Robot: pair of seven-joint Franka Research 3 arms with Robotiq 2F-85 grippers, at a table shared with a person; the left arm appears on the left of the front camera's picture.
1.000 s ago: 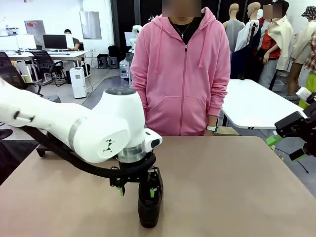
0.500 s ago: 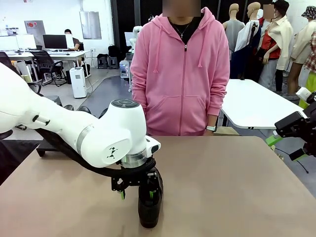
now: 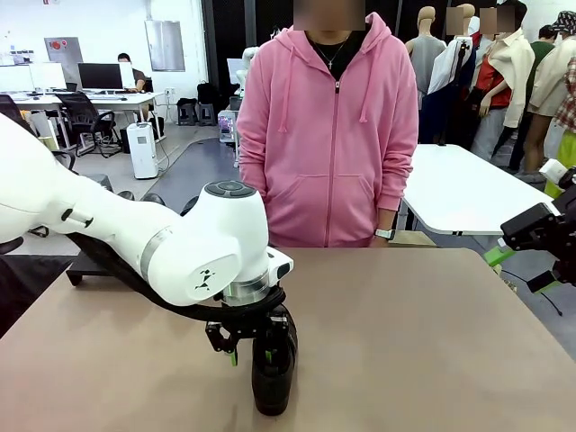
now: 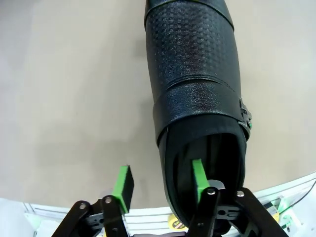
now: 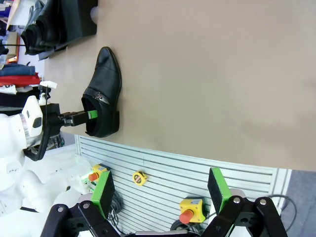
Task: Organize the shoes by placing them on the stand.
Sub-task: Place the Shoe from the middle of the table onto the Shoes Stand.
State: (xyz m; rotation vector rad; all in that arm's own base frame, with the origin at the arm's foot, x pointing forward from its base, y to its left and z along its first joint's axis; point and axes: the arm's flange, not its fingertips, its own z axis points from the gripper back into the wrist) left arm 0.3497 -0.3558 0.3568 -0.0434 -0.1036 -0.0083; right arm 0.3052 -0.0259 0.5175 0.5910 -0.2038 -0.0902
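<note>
A single shoe (image 3: 273,373) lies on the tabletop (image 3: 414,333) at the near edge, left of centre, its long axis running near to far with the toe pointing far. The left hand (image 4: 160,185) straddles the shoe's left wall at the heel, one finger inside the opening and one outside, jaws apart, not yet clamped. The right hand (image 5: 160,190) hangs wide open, well apart to the right.
</note>
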